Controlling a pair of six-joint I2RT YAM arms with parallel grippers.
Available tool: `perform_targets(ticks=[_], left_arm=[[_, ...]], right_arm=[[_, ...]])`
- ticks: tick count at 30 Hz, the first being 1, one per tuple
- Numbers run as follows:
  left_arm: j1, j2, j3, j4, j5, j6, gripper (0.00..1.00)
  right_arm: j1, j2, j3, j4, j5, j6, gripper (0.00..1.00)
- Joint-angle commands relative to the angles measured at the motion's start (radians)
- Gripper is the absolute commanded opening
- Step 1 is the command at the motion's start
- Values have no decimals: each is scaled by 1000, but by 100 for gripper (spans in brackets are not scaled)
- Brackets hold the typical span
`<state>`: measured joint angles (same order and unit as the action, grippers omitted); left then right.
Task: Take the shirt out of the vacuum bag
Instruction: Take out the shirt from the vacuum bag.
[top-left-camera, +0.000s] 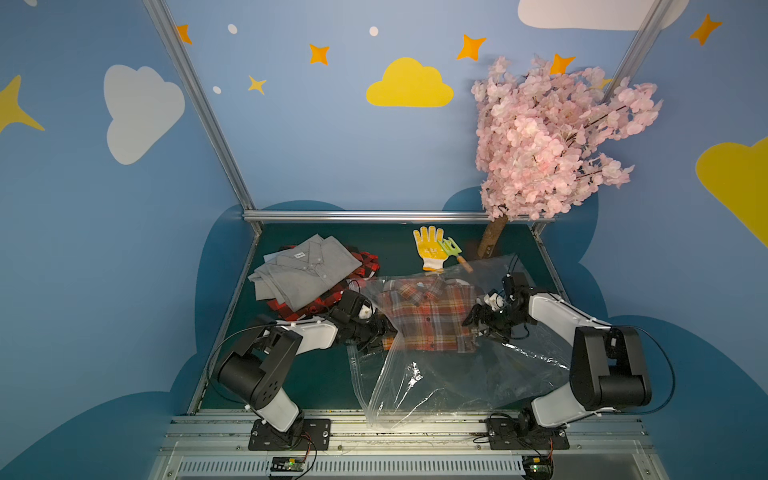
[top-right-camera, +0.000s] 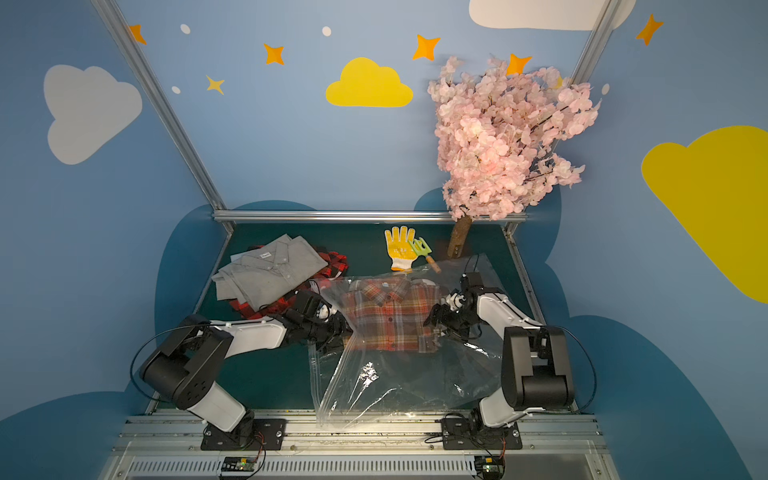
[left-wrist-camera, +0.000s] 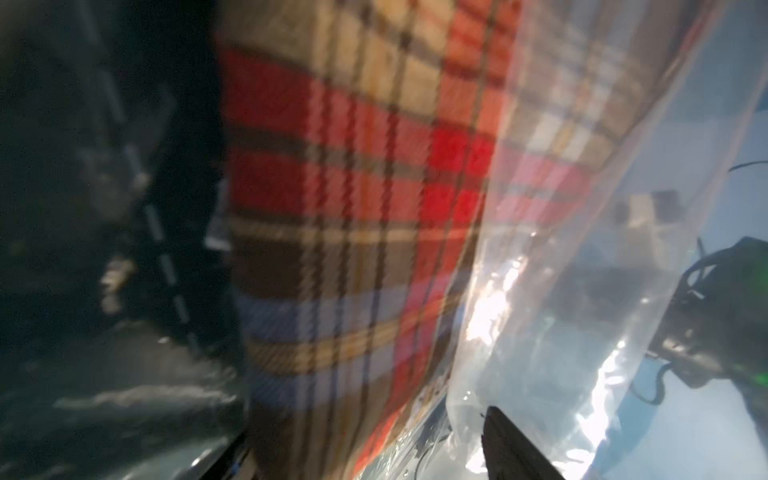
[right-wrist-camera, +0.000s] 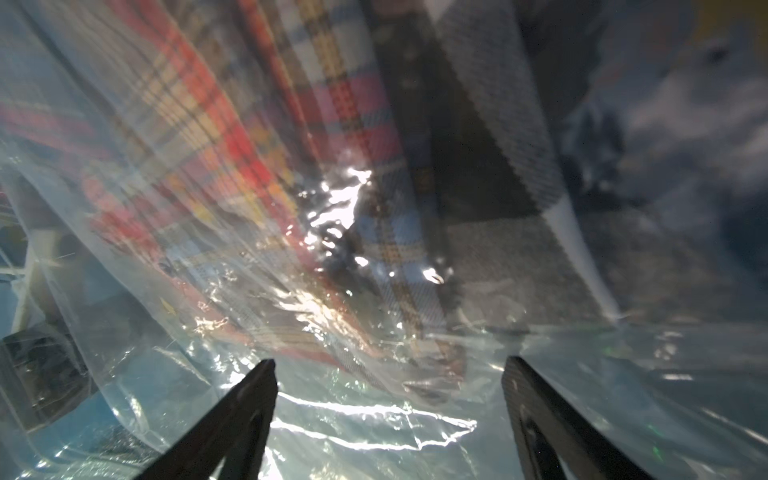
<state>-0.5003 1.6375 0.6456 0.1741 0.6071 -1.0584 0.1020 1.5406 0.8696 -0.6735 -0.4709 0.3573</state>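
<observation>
- On the table (top-left-camera: 299, 374), centre: bag (top-left-camera: 436, 382), clear and crumpled, lay flat
- Inside its far half lay the shirt (top-left-camera: 424, 316), plaid, folded
- At the shirt's left edge was the left gripper (top-left-camera: 388, 330); jaws apart with fabric between, grip could not be told
- At the right edge was the right gripper (right-wrist-camera: 388, 365), jaws released and wide, film before them
- Far left lay a grey shirt (top-left-camera: 303, 270)

Both top views look down over the whole table (top-left-camera: 374, 249) (near twins); wrist cameras crowd the shirt (left-wrist-camera: 353, 208).
</observation>
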Motion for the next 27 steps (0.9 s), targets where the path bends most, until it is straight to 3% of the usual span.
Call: perform_targets(ticks=[1, 9, 18, 23, 27], left_arm=[[-12, 56, -8, 110, -71, -71, 78], [-21, 33, -2, 140, -79, -79, 65], [-23, -31, 6, 140, -53, -72, 41], [-25, -43, 31, 127, -23, -67, 19], [-24, -64, 47, 85, -15, -42, 9]], right_arm=[[5, 1, -25, 14, 7, 3, 87], [5, 4, -45, 34, 5, 7, 87], [5, 10, -48, 41, 1, 7, 86], [5, 16, -50, 45, 0, 11, 86], [6, 18, -52, 49, 2, 11, 86]])
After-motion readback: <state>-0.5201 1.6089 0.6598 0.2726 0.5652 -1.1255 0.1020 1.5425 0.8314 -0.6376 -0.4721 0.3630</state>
